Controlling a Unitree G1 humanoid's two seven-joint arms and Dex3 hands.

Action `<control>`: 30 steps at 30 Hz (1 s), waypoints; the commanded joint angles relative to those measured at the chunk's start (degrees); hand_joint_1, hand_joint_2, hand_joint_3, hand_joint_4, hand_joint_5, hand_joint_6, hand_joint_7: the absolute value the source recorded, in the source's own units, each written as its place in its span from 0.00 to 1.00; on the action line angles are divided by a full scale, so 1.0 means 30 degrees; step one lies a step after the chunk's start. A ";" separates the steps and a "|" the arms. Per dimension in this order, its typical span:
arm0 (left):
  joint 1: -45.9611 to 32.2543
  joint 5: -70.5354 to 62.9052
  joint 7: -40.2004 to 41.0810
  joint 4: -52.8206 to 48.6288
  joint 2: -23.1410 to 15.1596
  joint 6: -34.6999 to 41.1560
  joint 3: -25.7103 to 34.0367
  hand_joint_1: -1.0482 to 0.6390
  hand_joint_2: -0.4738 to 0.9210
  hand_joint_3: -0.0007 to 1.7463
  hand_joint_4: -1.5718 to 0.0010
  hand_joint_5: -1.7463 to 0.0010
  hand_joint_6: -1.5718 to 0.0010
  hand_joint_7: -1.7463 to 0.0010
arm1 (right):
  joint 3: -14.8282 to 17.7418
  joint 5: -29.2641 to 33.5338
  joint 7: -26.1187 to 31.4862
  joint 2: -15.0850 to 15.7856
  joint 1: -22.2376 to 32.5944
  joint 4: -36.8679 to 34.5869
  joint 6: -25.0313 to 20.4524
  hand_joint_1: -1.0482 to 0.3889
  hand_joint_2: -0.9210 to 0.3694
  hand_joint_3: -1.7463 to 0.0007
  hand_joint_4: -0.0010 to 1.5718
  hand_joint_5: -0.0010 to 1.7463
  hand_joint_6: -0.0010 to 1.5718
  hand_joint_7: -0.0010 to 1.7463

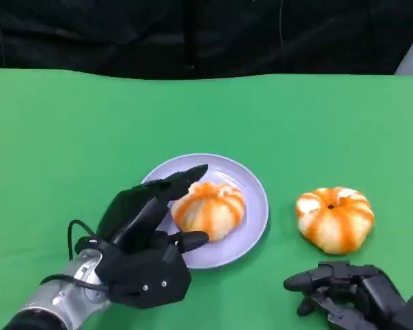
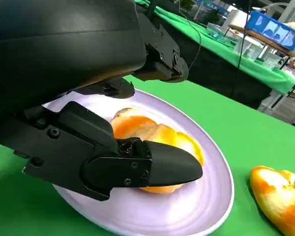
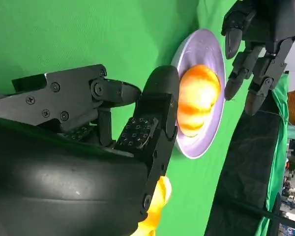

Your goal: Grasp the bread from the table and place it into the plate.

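An orange-and-white striped bread [image 1: 210, 210] lies on the lilac plate [image 1: 251, 199] at the table's middle. My left hand [image 1: 148, 234] hovers over the plate's near left side, its fingers spread above the bread and its thumb just beside it, gripping nothing. The left wrist view shows the bread [image 2: 137, 128] resting on the plate [image 2: 196, 206] between thumb and fingers. A second striped bread [image 1: 334, 218] sits on the green cloth to the right of the plate. My right hand [image 1: 344, 292] rests low near the front right, fingers apart and empty, just short of that bread.
Green cloth covers the table, with free room to the left and behind the plate. A black curtain runs along the far edge. The right wrist view shows my left hand [image 3: 260, 39] over the plate [image 3: 206, 49].
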State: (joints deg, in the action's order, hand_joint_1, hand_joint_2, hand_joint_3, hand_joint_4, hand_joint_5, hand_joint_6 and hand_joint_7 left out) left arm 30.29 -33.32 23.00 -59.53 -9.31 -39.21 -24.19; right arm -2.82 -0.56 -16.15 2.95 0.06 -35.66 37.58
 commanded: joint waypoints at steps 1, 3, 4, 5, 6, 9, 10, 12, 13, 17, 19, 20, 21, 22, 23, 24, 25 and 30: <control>-0.0166 0.0222 -0.0227 0.0229 -0.0355 -0.0120 0.0237 0.06 1.00 0.31 0.76 1.00 0.82 1.00 | 0.0226 -0.0235 0.0047 0.0142 0.0006 -0.0126 0.0150 0.68 0.00 0.77 0.50 0.69 0.69 0.19; -0.1159 0.2357 -0.1123 0.1087 -0.0162 -0.1881 0.1388 0.07 1.00 0.31 0.74 0.99 0.81 1.00 | 0.0213 -0.0077 0.0189 0.0180 0.0031 -0.0086 0.0097 0.68 0.00 0.77 0.49 0.69 0.70 0.20; -0.1476 0.3021 -0.1492 0.1381 -0.0102 -0.2395 0.1769 0.07 1.00 0.31 0.74 0.99 0.81 0.99 | 0.0210 -0.0029 0.0232 0.0190 0.0037 -0.0075 0.0083 0.68 0.00 0.78 0.49 0.69 0.70 0.20; -0.1664 0.3425 -0.1790 0.1572 -0.0072 -0.2671 0.2000 0.07 1.00 0.31 0.73 0.99 0.81 0.99 | 0.0207 -0.0003 0.0259 0.0196 0.0041 -0.0070 0.0076 0.68 0.00 0.78 0.49 0.69 0.70 0.20; -0.1718 0.3526 -0.1988 0.1649 -0.0065 -0.2698 0.2087 0.07 1.00 0.31 0.73 0.99 0.81 0.99 | 0.0203 0.0000 0.0268 0.0197 0.0041 -0.0071 0.0077 0.68 0.00 0.78 0.49 0.69 0.70 0.20; -0.2177 0.4267 -0.2595 0.2195 0.0003 -0.3168 0.2613 0.07 1.00 0.31 0.73 0.99 0.81 0.99 | 0.0203 -0.0081 0.0227 0.0172 -0.0026 -0.0179 0.0132 0.68 0.00 0.78 0.49 0.69 0.70 0.20; -0.2714 0.5156 -0.3083 0.2792 -0.0017 -0.3632 0.3060 0.07 1.00 0.33 0.73 0.99 0.80 0.99 | 0.0207 -0.0106 0.0214 0.0157 -0.0085 -0.0257 0.0088 0.68 0.00 0.78 0.50 0.70 0.70 0.20; -0.3414 0.6272 -0.3894 0.3640 -0.0023 -0.4056 0.3657 0.08 1.00 0.34 0.73 0.99 0.80 0.99 | 0.0210 -0.0124 0.0206 0.0144 -0.0155 -0.0351 0.0035 0.68 0.00 0.78 0.49 0.70 0.70 0.20; -0.3563 0.6477 -0.4183 0.3865 -0.0012 -0.4030 0.3797 0.08 1.00 0.34 0.73 0.99 0.80 0.99 | 0.0210 -0.0116 0.0213 0.0145 -0.0165 -0.0368 0.0026 0.68 0.00 0.78 0.49 0.70 0.70 0.20; -0.4237 0.7820 -0.5657 0.4434 0.0088 -0.4440 0.4420 0.09 1.00 0.34 0.71 0.99 0.79 0.99 | 0.0219 -0.0113 0.0196 0.0163 -0.0215 -0.0515 0.0147 0.69 0.00 0.77 0.49 0.71 0.70 0.19; -0.4361 0.8049 -0.6093 0.4577 0.0158 -0.4452 0.4641 0.09 1.00 0.34 0.71 0.99 0.78 0.99 | 0.0220 -0.0113 0.0194 0.0165 -0.0223 -0.0538 0.0165 0.69 0.00 0.77 0.49 0.70 0.70 0.19; -0.4392 0.8071 -0.6245 0.4626 0.0199 -0.4432 0.4745 0.09 1.00 0.34 0.71 0.99 0.78 0.99 | 0.0220 -0.0113 0.0194 0.0165 -0.0225 -0.0542 0.0168 0.69 0.00 0.77 0.49 0.70 0.70 0.19; -0.4417 0.8080 -0.6373 0.4664 0.0238 -0.4417 0.4840 0.09 1.00 0.34 0.71 0.99 0.78 0.99 | 0.0220 -0.0113 0.0194 0.0165 -0.0226 -0.0544 0.0169 0.69 0.00 0.77 0.49 0.70 0.70 0.19; -0.4437 0.8083 -0.6478 0.4696 0.0273 -0.4403 0.4922 0.09 1.00 0.34 0.71 0.99 0.78 0.99 | 0.0220 -0.0113 0.0194 0.0165 -0.0226 -0.0544 0.0170 0.69 0.00 0.77 0.49 0.70 0.70 0.19; -0.4452 0.8084 -0.6564 0.4718 0.0302 -0.4392 0.4991 0.09 1.00 0.34 0.71 0.99 0.78 0.99 | 0.0220 -0.0113 0.0194 0.0165 -0.0226 -0.0545 0.0170 0.69 0.00 0.77 0.49 0.70 0.70 0.19; -0.4462 0.8081 -0.6629 0.4733 0.0326 -0.4386 0.5046 0.09 1.00 0.34 0.71 0.99 0.78 0.99 | 0.0220 -0.0113 0.0194 0.0165 -0.0226 -0.0545 0.0171 0.69 0.00 0.77 0.49 0.70 0.70 0.19; -0.4470 0.8069 -0.6689 0.4743 0.0353 -0.4382 0.5107 0.09 1.00 0.34 0.71 0.99 0.78 0.99 | 0.0220 -0.0113 0.0194 0.0165 -0.0227 -0.0545 0.0171 0.69 0.00 0.77 0.49 0.70 0.70 0.19; -0.4496 0.7975 -0.6923 0.4762 0.0478 -0.4386 0.5384 0.09 1.00 0.34 0.71 0.99 0.78 0.99 | 0.0220 -0.0113 0.0194 0.0165 -0.0227 -0.0546 0.0171 0.69 0.00 0.77 0.49 0.70 0.70 0.19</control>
State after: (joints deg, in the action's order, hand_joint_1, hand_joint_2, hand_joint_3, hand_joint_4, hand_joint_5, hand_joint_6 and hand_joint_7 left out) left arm 17.30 -9.62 2.88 -45.96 -7.65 -51.77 -8.83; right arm -2.75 -0.41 -15.59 2.85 -0.42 -36.79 37.61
